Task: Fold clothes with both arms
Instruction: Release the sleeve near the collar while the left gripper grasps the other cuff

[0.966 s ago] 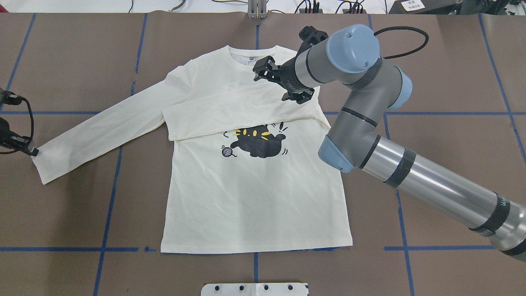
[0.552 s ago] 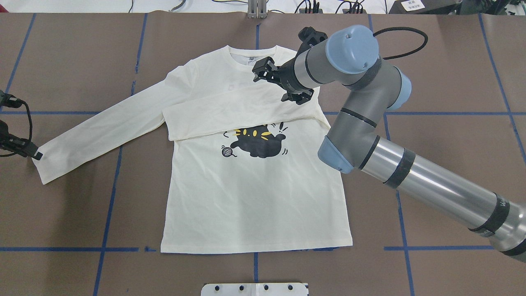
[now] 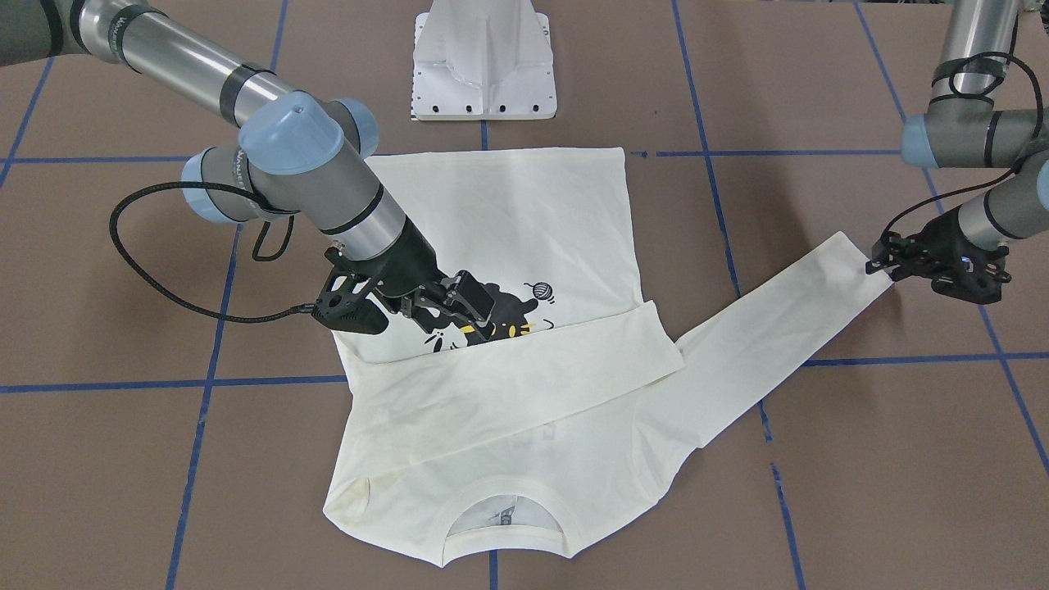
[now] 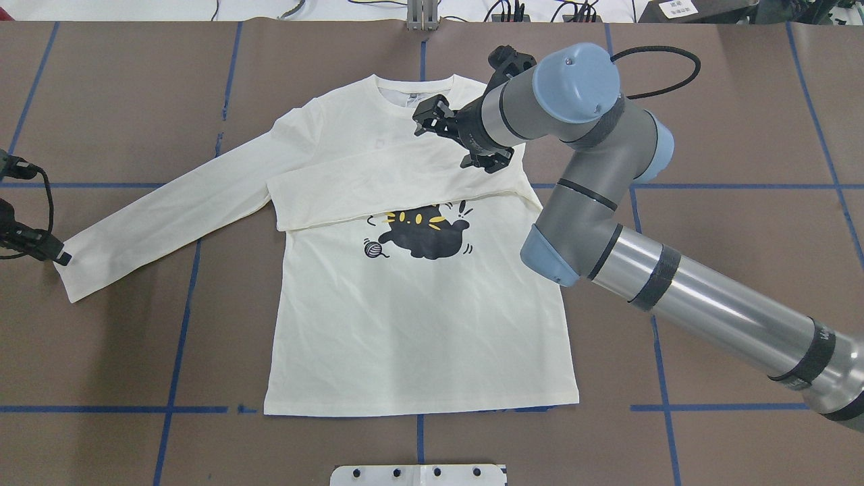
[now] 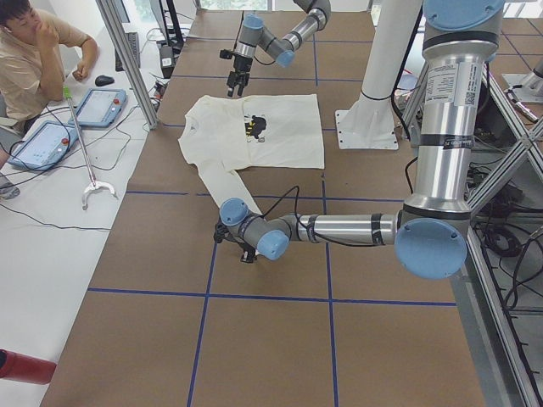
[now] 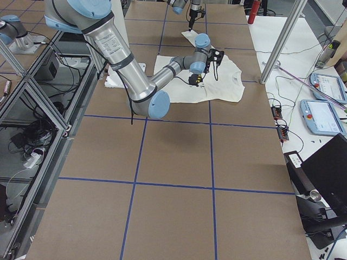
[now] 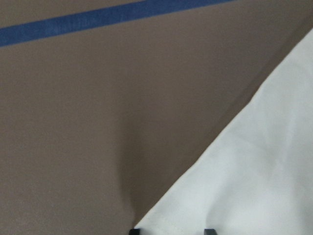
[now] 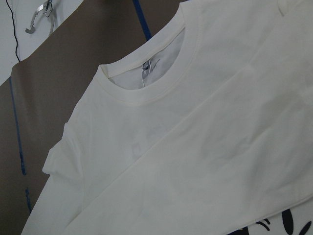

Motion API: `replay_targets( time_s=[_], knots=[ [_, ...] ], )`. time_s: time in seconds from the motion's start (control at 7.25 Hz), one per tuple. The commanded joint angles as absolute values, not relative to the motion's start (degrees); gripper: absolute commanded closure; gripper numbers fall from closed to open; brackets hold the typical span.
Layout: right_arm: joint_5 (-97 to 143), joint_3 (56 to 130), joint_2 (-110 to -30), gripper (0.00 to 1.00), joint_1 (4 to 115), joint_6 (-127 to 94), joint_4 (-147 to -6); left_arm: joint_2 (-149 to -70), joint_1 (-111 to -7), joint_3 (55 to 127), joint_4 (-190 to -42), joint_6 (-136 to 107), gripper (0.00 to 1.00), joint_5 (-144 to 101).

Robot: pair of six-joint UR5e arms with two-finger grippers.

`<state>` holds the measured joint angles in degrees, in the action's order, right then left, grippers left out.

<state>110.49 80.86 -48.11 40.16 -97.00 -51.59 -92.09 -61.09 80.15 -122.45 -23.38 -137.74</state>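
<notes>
The cream shirt (image 4: 418, 324) lies flat on the brown table with its black cat print (image 4: 422, 236) facing up. One sleeve (image 4: 378, 179) is folded across the chest. The other sleeve (image 4: 169, 209) stretches out to the overhead view's left. My right gripper (image 4: 457, 140) hangs open above the folded sleeve, close to the neckline (image 8: 146, 93), holding nothing. My left gripper (image 3: 881, 264) is low at the cuff (image 4: 71, 277) of the outstretched sleeve. In the left wrist view its fingertips (image 7: 133, 231) stand apart with the cuff's corner (image 7: 161, 226) between them.
The white pedestal base (image 3: 483, 57) stands just behind the shirt's hem. Blue tape lines (image 4: 175, 337) cross the table. A seated person (image 5: 34, 51) and tablets (image 5: 100, 106) are at a side table beyond the neckline end.
My left gripper has opened partway at the cuff's corner. My right arm has drifted very slightly; its gripper stays open over the folded sleeve.
</notes>
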Motion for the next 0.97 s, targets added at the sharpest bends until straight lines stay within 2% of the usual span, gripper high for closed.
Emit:
replay_targets(
  time_s=[0.0, 0.28, 0.41, 0.55, 0.69, 0.83],
  knots=[
    [109.78, 80.86, -48.08, 0.01, 39.64, -97.12, -51.59, -92.46, -61.08, 79.63, -122.43, -23.55, 0.38, -137.55],
    [109.78, 80.86, -48.08, 0.01, 39.64, -97.12, -51.59, -92.99, -61.0, 79.28, -122.26, -23.82, 0.38, -137.55],
    [109.69, 80.95, -48.08, 0.01, 39.64, -97.29, -51.59, -93.16, -61.0, 79.02, -122.17, -23.82, 0.45, -137.64],
    [109.69, 80.95, -48.08, 0.01, 39.64, -97.29, -51.59, -93.16, -61.0, 79.1, -122.17, -23.82, 0.94, -137.64],
    [109.43, 80.95, -48.16, 0.01, 39.55, -97.29, -51.59, -93.16, -61.08, 79.36, -122.52, -23.82, 1.0, -137.81],
    [108.99, 80.95, -48.16, 0.01, 39.38, -97.29, -51.59, -93.16, -61.08, 79.54, -122.61, -23.82, 1.0, -138.07]
  ],
)
